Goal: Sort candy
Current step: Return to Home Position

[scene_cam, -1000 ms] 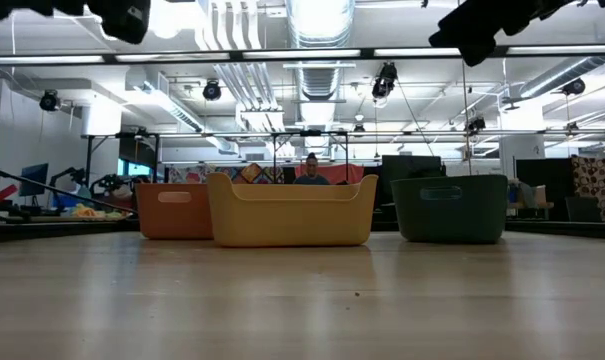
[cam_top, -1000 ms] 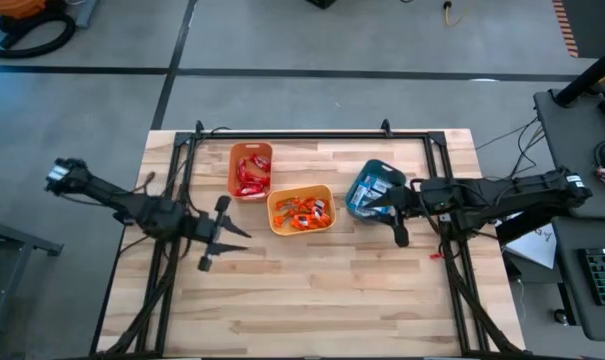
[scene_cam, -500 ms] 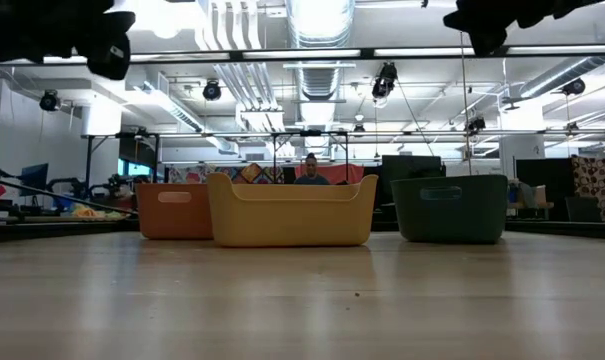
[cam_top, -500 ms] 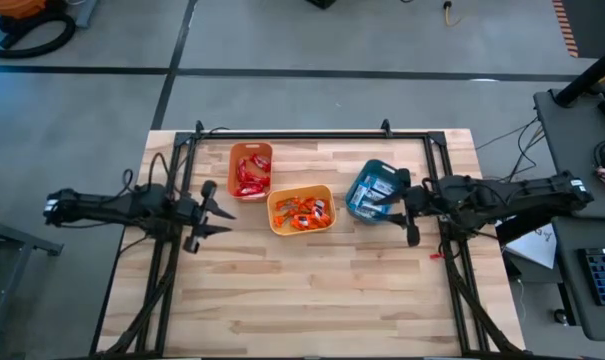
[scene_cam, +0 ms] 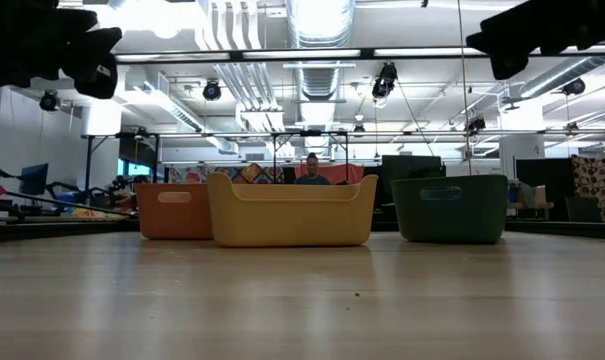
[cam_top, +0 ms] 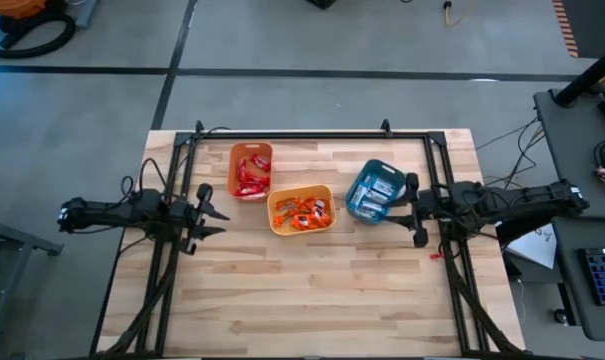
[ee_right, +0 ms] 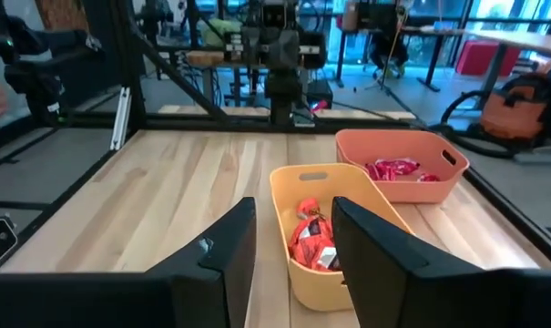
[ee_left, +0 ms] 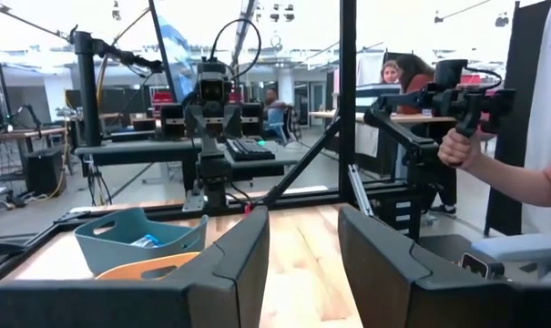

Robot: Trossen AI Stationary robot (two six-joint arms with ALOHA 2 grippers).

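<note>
Wooden table (cam_top: 312, 290) on a grey concrete floor (cam_top: 312, 100); beyond it, an open workshop with desks (ee_left: 166, 150), ceiling ducts (scene_cam: 320, 20), bright strip lights (scene_cam: 412, 53).

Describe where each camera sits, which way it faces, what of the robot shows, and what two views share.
High view: overhead, straight down at the table; left end effector and right end effector show, open.
Low view: tabletop height, facing the yellow bin; arms at top corners.
Left wrist view: on left arm, facing the teal bin; own fingers show.
Right wrist view: on right arm, facing the yellow bin; own fingers show.
Shared: high and right wrist both see the yellow bin.
</note>
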